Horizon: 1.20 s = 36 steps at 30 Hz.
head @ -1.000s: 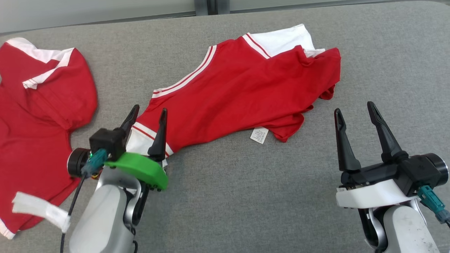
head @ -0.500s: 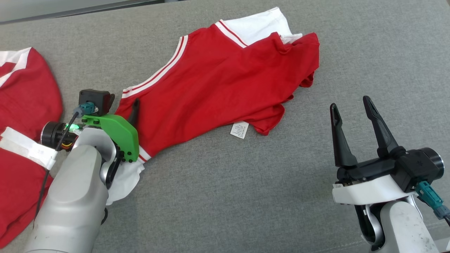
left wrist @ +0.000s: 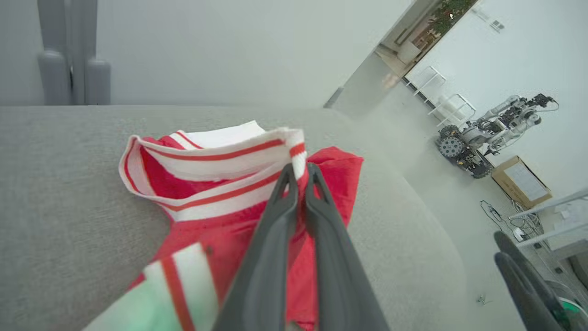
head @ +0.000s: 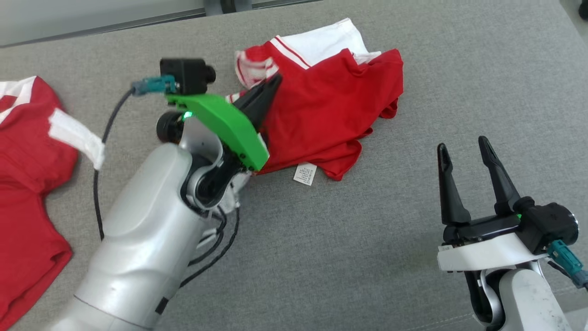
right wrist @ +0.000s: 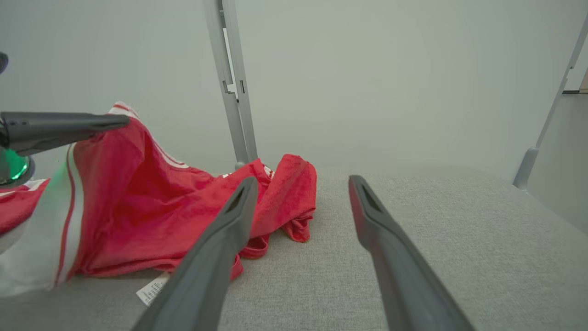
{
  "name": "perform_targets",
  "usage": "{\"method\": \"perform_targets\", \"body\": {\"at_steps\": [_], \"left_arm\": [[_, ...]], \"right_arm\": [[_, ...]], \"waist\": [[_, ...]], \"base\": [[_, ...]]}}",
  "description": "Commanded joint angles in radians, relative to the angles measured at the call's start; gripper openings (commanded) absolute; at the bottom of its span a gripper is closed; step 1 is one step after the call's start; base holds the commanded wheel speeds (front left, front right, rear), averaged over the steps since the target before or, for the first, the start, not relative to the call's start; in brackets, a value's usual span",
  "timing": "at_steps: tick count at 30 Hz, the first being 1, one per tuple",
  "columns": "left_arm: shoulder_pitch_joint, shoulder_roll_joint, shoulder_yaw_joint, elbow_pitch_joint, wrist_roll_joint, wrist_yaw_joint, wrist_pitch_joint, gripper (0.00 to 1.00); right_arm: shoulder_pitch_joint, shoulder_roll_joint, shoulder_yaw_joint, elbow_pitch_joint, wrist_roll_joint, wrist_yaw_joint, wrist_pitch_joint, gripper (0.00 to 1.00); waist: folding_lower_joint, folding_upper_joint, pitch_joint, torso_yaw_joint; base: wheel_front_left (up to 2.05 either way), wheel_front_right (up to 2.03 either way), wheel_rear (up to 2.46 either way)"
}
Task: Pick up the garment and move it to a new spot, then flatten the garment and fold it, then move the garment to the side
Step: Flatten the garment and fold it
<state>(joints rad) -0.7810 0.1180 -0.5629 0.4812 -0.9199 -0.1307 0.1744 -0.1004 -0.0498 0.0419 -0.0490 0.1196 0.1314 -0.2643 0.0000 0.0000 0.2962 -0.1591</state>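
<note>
While the left gripper [head: 272,85] is clenched on the striped white-and-red hem of the red garment [head: 321,105], that hem is bunched and lifted. The rest of the garment lies crumpled on the grey padded surface [head: 367,253]. In the left wrist view the two fingers [left wrist: 275,216] press together with the striped band pinched between them.

The only container is a cardboard box [left wrist: 521,181] on the pale floor far beyond the garment (contents cannot be told). Another wheeled robot [left wrist: 487,133] stands just beside the box.

A pale wall and a grey metal post [right wrist: 232,82] rise behind the garment.

The right gripper [head: 462,143] sits to the right of the garment on its near side. It is well apart from the garment, with its jaws spread and nothing between them.

A white care label [head: 305,174] pokes out of the garment's near edge, flat on the surface. A second red shirt [head: 27,156] lies well to the left of the garment. The left forearm [head: 147,230] and its black cable [head: 103,138] cover the garment's near-left corner.
</note>
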Motion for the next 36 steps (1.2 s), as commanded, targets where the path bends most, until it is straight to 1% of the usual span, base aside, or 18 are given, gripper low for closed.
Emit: {"method": "perform_targets", "body": {"at_steps": [1, 3, 6, 8, 11, 13, 16, 18, 21, 23, 26, 27, 30, 32, 36], "left_arm": [[-0.057, 0.007, -0.019, -0.081, -0.060, 0.001, 0.015, 0.00], [-0.106, 0.005, -0.040, -0.167, -0.133, 0.001, 0.030, 0.00], [-0.214, -0.022, -0.056, -0.226, -0.194, 0.001, 0.043, 0.00], [-0.297, -0.045, -0.061, -0.214, -0.215, 0.001, 0.039, 0.00], [-0.422, -0.061, -0.069, -0.149, -0.229, 0.005, 0.025, 0.00], [-0.514, -0.065, -0.070, -0.093, -0.252, 0.030, -0.015, 0.00], [-0.660, -0.068, -0.112, -0.033, -0.328, 0.084, -0.142, 0.00], [-0.744, -0.067, -0.148, 0.010, -0.370, 0.113, -0.238, 0.00], [-0.801, -0.064, -0.195, 0.094, -0.440, 0.151, -0.335, 0.00], [-0.790, -0.064, -0.217, 0.153, -0.488, 0.173, -0.360, 0.00], [-0.699, -0.064, -0.241, 0.264, -0.547, 0.208, -0.350, 0.00], [-0.665, -0.064, -0.247, 0.292, -0.557, 0.210, -0.339, 0.00], [-0.538, -0.026, -0.261, 0.356, -0.580, 0.198, -0.310, 0.00], [-0.453, 0.008, -0.252, 0.367, -0.599, 0.185, -0.318, 0.00], [-0.297, 0.094, -0.214, 0.315, -0.643, 0.151, -0.346, 0.00]], "right_arm": [[0.009, -0.001, 0.011, 0.004, 0.005, -0.001, 0.000, 1.00], [0.011, -0.002, 0.025, 0.009, 0.011, -0.001, 0.000, 1.00], [0.010, -0.002, 0.049, 0.015, 0.022, -0.001, 0.000, 1.00], [0.008, -0.002, 0.060, 0.018, 0.029, -0.001, 0.000, 1.00], [0.011, -0.001, 0.076, 0.018, 0.040, -0.001, 0.000, 1.00], [0.018, -0.001, 0.088, 0.018, 0.049, -0.001, 0.000, 1.00], [0.028, -0.002, 0.100, 0.018, 0.061, -0.001, 0.000, 1.00], [0.031, -0.002, 0.097, 0.012, 0.069, -0.001, 0.000, 1.00], [0.026, -0.001, 0.077, 0.002, 0.084, -0.001, 0.000, 1.00], [0.028, -0.001, 0.054, -0.007, 0.087, -0.001, 0.000, 1.00], [0.020, 0.000, 0.017, -0.015, 0.086, -0.001, 0.000, 1.00], [0.017, -0.001, 0.005, -0.016, 0.083, -0.001, 0.000, 1.00], [0.010, -0.001, -0.033, -0.020, 0.071, -0.001, 0.000, 1.00], [0.001, -0.001, -0.050, -0.024, 0.068, -0.001, 0.000, 1.00], [-0.006, -0.001, -0.070, -0.030, 0.052, -0.001, 0.000, 1.00]], "waist": [[0.0000, 0.0000, -0.021, 0.010], [0.0000, 0.0000, -0.033, 0.007], [0.0000, 0.0000, -0.050, -0.009], [0.0000, 0.0000, -0.057, -0.026], [0.0000, 0.0000, -0.070, -0.068], [0.0000, 0.0000, -0.078, -0.103], [0.0000, 0.0000, -0.085, -0.154], [0.0000, 0.0000, -0.079, -0.172], [0.0000, 0.0000, -0.074, -0.187], [0.0000, 0.0000, -0.072, -0.185], [0.0000, 0.0000, -0.066, -0.166], [0.0000, 0.0000, -0.065, -0.160], [0.0000, 0.0000, -0.057, -0.132], [0.0000, 0.0000, -0.048, -0.117], [0.0000, 0.0000, -0.038, -0.094]], "base": [[0.00, 0.00, 0.00], [0.00, 0.00, 0.00], [0.00, 0.00, 0.00], [0.00, 0.00, 0.00], [0.00, 0.00, 0.00], [0.00, 0.00, 0.00], [0.00, 0.00, 0.00], [0.00, 0.00, 0.00], [0.00, 0.00, 0.00], [0.00, 0.00, 0.00], [0.00, 0.00, 0.00], [0.00, 0.00, 0.00], [0.00, 0.00, 0.00], [0.00, 0.00, 0.00], [0.00, 0.00, 0.00]]}}
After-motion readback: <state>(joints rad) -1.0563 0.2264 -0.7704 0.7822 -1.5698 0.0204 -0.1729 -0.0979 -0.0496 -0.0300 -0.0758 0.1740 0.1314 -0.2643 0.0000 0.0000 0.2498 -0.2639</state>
